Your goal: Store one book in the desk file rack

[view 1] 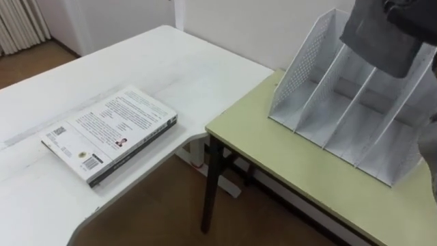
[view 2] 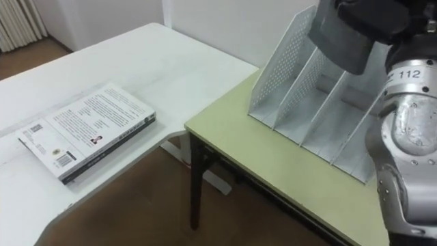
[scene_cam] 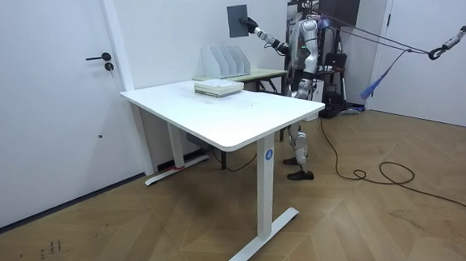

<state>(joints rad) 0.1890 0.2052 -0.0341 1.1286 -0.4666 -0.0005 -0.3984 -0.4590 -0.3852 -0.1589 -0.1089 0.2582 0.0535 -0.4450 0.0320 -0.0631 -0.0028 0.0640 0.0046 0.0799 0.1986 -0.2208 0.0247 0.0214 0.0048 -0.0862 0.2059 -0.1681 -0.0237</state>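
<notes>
right hand [view 2: 382,14]: raised at the end of the outstretched right arm, fingers clamped on the top of the grey book [view 2: 341,42]; nothing else in it
grey book: hangs flat-faced under the hand, tilted. In the room view it is up in the air, clear above the rack and not in any slot
file rack [view 2: 280,72]: straight below the hand. White, perforated end wall, slanted dividers, open side towards the robot
rack contents: every slot that shows is empty. The far-right slots are partly hidden behind the book and forearm
green table [view 2: 273,164]: under the rack, below the hand. Pale yellow-green top, black legs. The rack sits near its back edge by the wall
white desk [view 1: 171,61]: left of the hand and lower, its corner close to the green table
white book [view 1: 109,133]: flat on the white desk, well left of the hand, printed cover up, near the desk's front edge
floor [view 1: 150,205]: brown wood
room: white walls, curtain [view 1: 20,24] far left of the hand, white door [scene_cam: 48,100] with dark handle at the room view's left
robot: stands in front of the green table, by the white desk's far corner
</notes>
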